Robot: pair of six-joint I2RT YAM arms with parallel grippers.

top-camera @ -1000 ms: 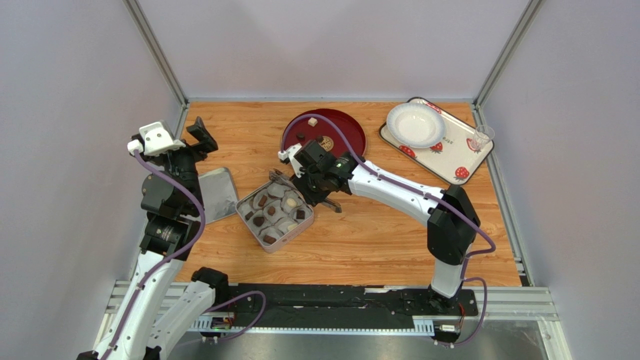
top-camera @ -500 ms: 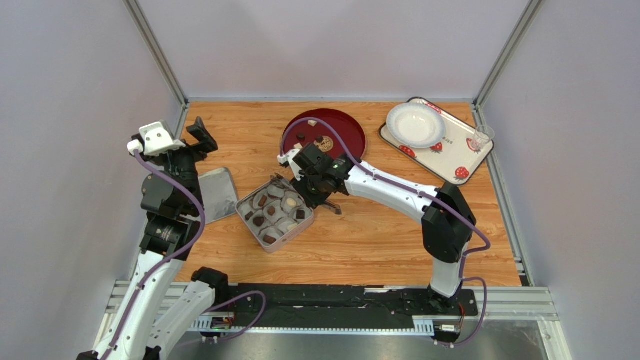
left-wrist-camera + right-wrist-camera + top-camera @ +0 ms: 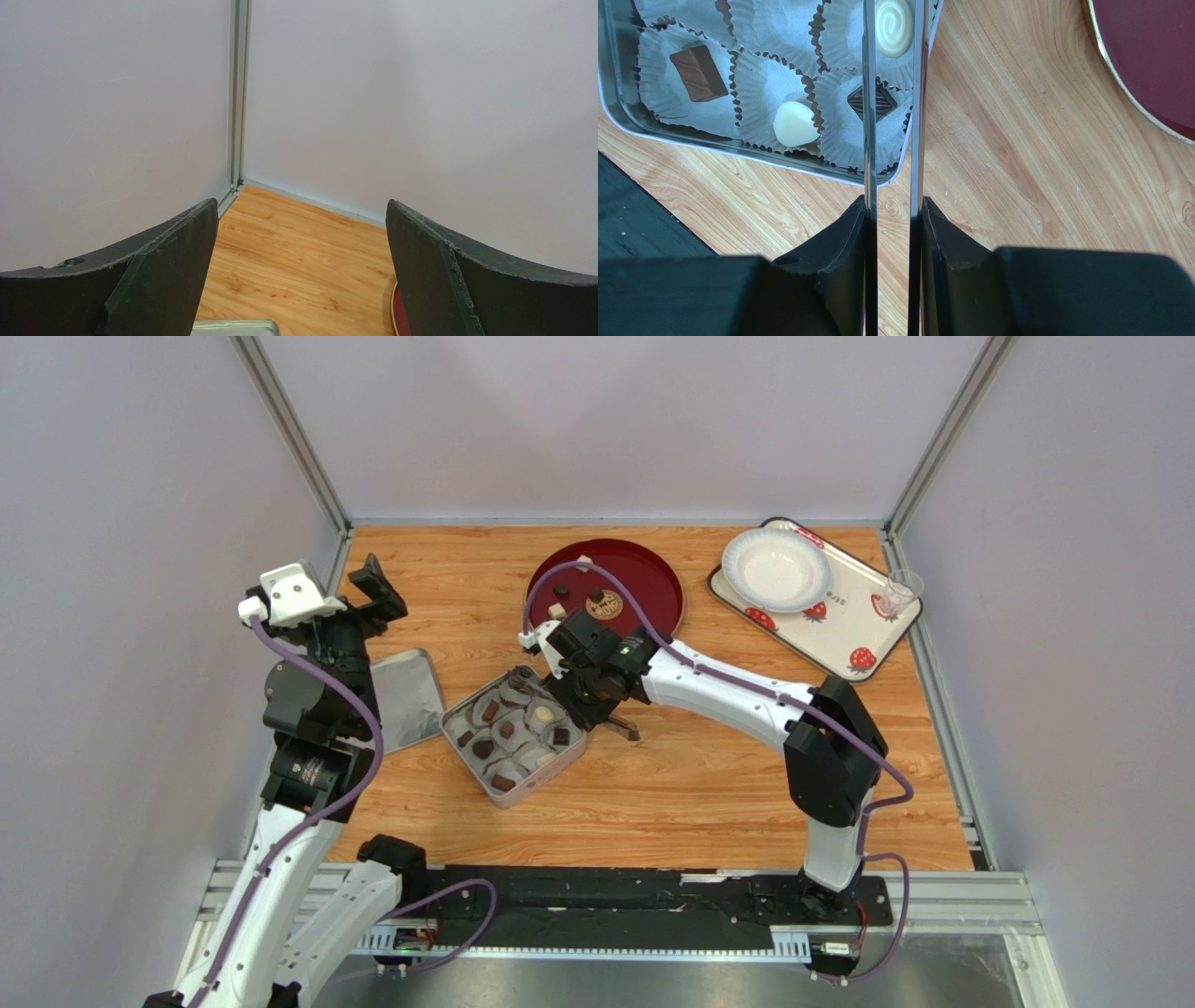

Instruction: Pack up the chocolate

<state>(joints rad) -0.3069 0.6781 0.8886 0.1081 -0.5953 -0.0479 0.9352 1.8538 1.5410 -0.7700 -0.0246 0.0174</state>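
Mostly the chocolate (image 3: 699,63) sits in frilled paper cups (image 3: 773,28) in the tin (image 3: 613,98) near the middle of the tabletop (image 3: 701,784): a brown block, a ridged dark square, a cream swirl, a white lump. A few pieces lie on the red plate (image 3: 645,581) by the far edge. The right gripper (image 3: 892,210) pinches the tongs (image 3: 870,140), whose tips run out of the wrist view. The left gripper (image 3: 300,210) has its fingers spread, empty.

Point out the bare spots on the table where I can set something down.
Bare wood: near strip between tin and front rail; right side in front of strawberry tray; back-left corner beside red plate. Crowded: centre, where right pincer holds tongs over the tin.
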